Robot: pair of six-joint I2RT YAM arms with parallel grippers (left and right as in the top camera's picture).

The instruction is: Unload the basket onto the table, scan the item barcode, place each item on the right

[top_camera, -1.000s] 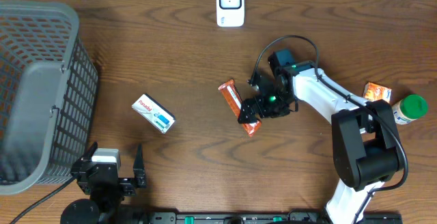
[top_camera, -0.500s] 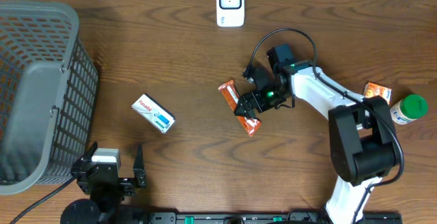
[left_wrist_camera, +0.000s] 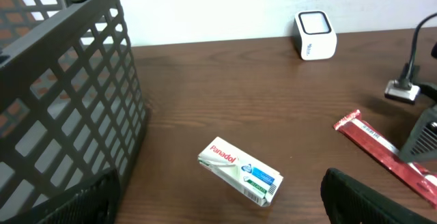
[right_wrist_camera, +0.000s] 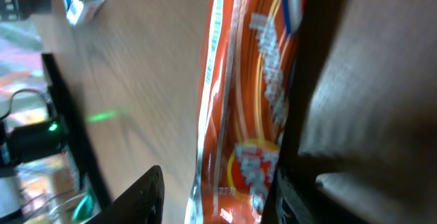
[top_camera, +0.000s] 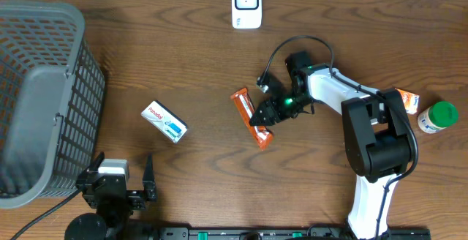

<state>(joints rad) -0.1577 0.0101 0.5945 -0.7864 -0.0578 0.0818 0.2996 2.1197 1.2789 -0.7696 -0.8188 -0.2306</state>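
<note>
An orange snack bar (top_camera: 243, 105) lies on the wooden table right of centre, also seen at the right of the left wrist view (left_wrist_camera: 374, 144). My right gripper (top_camera: 261, 121) is down over the bar's near half with a finger on each side. In the right wrist view the bar (right_wrist_camera: 252, 108) fills the space between the fingers of my right gripper (right_wrist_camera: 215, 200). One finger touches it and a narrow gap shows at the other. The white scanner (top_camera: 246, 4) stands at the table's back edge. My left gripper (top_camera: 121, 175) rests open at the front left, holding nothing.
A white Panadol box (top_camera: 164, 121) lies left of centre, in front of my left gripper (left_wrist_camera: 222, 209). A grey wire basket (top_camera: 76, 64) fills the left side. An orange packet (top_camera: 406, 99) and a green-capped bottle (top_camera: 437, 117) sit at the far right.
My right gripper's jaws have narrowed around the snack bar. The gripper and the bar have shifted slightly left. The left arm has not moved.
</note>
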